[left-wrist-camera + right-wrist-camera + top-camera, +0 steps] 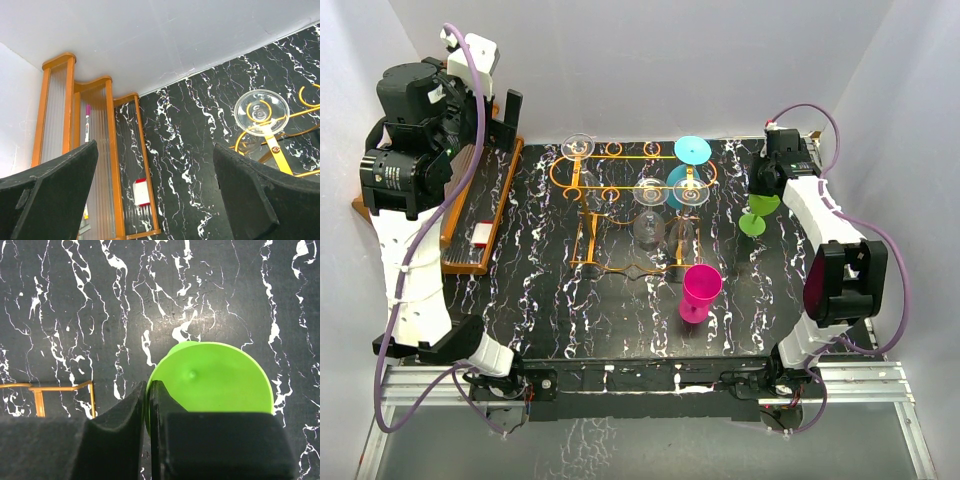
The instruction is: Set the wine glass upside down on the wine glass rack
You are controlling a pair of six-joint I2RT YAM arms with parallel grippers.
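Nearly closed, the right gripper (pixel 150 388) has only a sliver of a gap between its two black fingers. The rim of a green wine glass (pixel 215 380) runs into that gap, so the fingers pinch the glass at its edge. In the wrist view the glass shows as a hollow round green bowl with a small bump at its middle, seen against the black marbled table (pixel 75 305). From the top camera the right gripper (pixel 767 188) sits over the far right part of the table, and the green wine glass (pixel 757 217) stands upright just below it, well apart from the rack.

The left gripper (pixel 155 146) is spread wide with nothing between its fingers. It is raised over the far left corner, above the orange wooden shelf (pixel 107 150).

The wine glass rack (pixel 620 158), thin orange wire, stands at the middle back of the table. A clear glass (pixel 578 146) sits at its left end and a teal glass (pixel 691 150) at its right. In front of it a pink glass (pixel 700 288) stands upright.
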